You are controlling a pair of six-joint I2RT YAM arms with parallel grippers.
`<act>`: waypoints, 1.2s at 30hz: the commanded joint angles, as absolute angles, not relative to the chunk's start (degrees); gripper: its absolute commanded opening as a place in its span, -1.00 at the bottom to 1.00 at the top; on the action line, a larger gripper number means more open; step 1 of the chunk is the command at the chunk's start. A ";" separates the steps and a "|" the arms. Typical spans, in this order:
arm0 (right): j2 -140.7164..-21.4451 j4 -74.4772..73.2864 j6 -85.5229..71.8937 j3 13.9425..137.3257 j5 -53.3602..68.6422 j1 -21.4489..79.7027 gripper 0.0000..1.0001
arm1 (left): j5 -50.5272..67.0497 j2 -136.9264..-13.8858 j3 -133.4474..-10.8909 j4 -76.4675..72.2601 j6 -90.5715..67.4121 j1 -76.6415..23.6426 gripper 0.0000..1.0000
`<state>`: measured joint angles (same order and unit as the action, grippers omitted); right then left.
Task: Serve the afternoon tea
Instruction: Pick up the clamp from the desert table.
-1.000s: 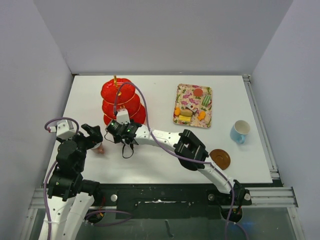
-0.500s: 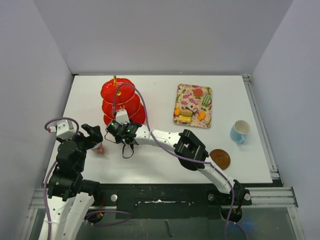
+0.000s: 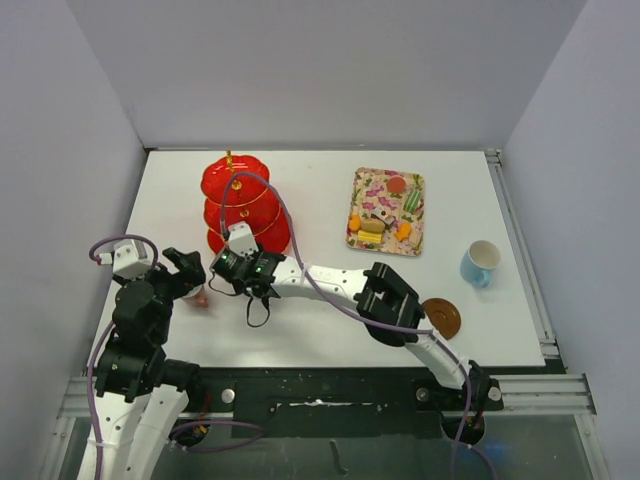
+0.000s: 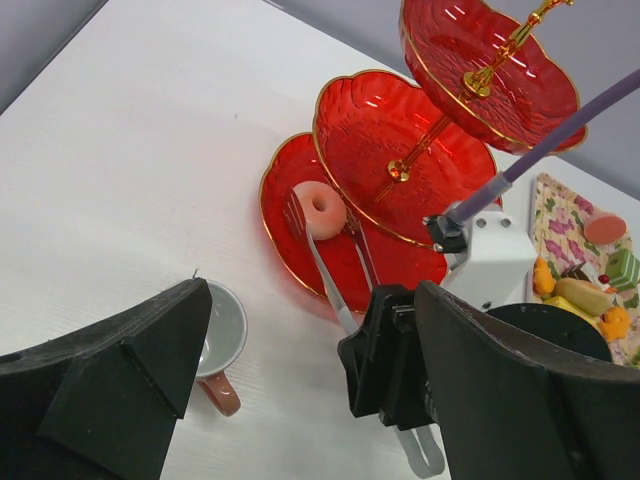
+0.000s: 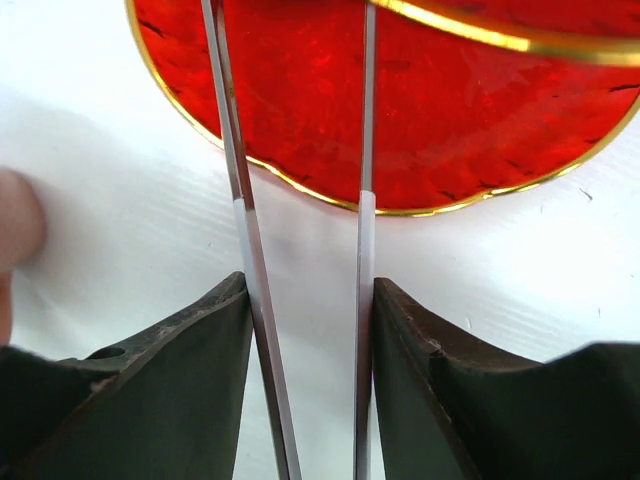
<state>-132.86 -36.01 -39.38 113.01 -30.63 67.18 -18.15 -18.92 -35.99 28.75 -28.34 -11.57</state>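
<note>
The red three-tier stand [image 3: 240, 205] with its gold handle stands at the back left. A pink ring-shaped sweet [image 4: 321, 208] lies on its bottom tier [image 5: 420, 100]. My right gripper [image 3: 240, 265] [image 5: 310, 290] is shut on metal tongs [image 4: 325, 270]. Both tong arms [image 5: 245, 230] press against its fingers, and the tips reach over the bottom tier beside the sweet. The pink cup [image 4: 218, 335] [image 3: 200, 296] stands on the table near the stand. My left gripper [image 3: 185, 275] [image 4: 315, 330] hangs open above it, holding nothing.
A patterned tray [image 3: 386, 210] with several small cakes and sweets lies at the back right. The light-blue cup [image 3: 481, 262] stands at the far right, with a brown saucer [image 3: 441, 317] in front of it. Grey walls close in three sides.
My right gripper has squeezed the tongs narrower and shifted slightly left and nearer. The left arm has not moved.
</note>
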 commanded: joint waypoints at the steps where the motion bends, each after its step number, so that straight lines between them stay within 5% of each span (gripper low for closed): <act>1: -124.85 -30.49 -38.86 110.98 -34.08 67.76 -0.20 | -17.84 -18.63 -36.47 26.71 -28.47 -11.66 0.63; 36: -120.90 -21.30 -47.29 102.26 -29.81 66.09 0.03 | -17.58 -18.68 -36.36 26.54 -28.48 -11.75 0.63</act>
<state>-126.48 -25.63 -45.71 102.13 -28.49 66.39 -18.04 -18.92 -35.99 28.75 -28.34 -11.57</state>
